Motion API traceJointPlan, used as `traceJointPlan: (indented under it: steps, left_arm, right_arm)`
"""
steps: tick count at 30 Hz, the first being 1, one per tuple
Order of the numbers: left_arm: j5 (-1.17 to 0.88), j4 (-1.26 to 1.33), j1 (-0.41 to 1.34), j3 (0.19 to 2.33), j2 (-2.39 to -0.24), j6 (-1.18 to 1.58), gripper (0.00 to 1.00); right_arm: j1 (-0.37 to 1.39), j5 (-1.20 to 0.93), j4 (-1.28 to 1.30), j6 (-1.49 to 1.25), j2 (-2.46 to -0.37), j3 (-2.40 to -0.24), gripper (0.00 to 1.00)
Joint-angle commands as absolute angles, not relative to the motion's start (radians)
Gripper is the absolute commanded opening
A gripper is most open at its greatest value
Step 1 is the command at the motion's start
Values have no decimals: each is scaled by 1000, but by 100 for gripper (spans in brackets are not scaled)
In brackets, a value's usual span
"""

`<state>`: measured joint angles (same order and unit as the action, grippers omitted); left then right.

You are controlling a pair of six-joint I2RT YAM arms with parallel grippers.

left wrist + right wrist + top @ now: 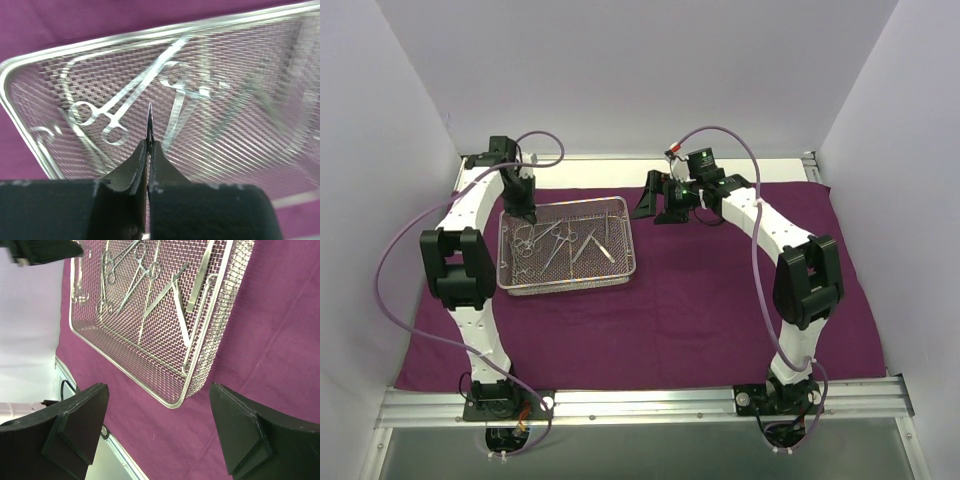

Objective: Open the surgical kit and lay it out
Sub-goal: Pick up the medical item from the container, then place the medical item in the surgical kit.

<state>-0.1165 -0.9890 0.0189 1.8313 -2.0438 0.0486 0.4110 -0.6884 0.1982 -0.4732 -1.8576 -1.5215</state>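
Note:
The surgical kit's purple cloth [720, 300] lies spread flat over the table. On its left part sits the silver wire-mesh tray [565, 285], holding scissor-handled forceps [545, 238] and tweezers [600, 245]. My left gripper [527, 215] reaches down into the tray's far left corner. In the left wrist view it [149, 145] is shut on a thin pointed silver instrument [149, 117], whose tip sticks out above the mesh and the forceps [115, 107]. My right gripper [655, 205] hangs open above the cloth just right of the tray, nothing between its fingers [80, 420]. The tray's corner [172, 402] shows there.
White walls close in the back and both sides. An aluminium rail [650, 405] runs along the near edge, carrying both arm bases. Bare cloth stretches right of and in front of the tray. A purple cable [410, 235] loops out beside the left arm.

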Motion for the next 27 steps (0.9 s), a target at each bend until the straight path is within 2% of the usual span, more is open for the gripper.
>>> traceJointPlan:
  steps: [1,8,13,16,21,27]
  left_arm:
    - [-299,-1005,11,1836,-1931,92,2]
    - [-650,-845,23,1694,-1763,306,2]
    - [-816,-651,72,1530,-1668,460,2]
    - [-865,-488,95,1418,-1602,603,2]
    - [-911,-260,127,1315,-1536,773,2]
    - [-913,-154,160,1262,-1499,845,2]
  right_arm:
    - [410,-753,178,-442,-1822,-1562,84]
    - [463,-916,-6,-468,-1775,-1536,84]
    - [498,-988,-251,-618,-1735,-1430,76]
    - [518,-1006,-379,-676,-1721,-1407,75]
    - [535,-1002,-409,-707,-1712,-1376,71]
    - [537,-1005,-491,-764,-1687,-1312,66]
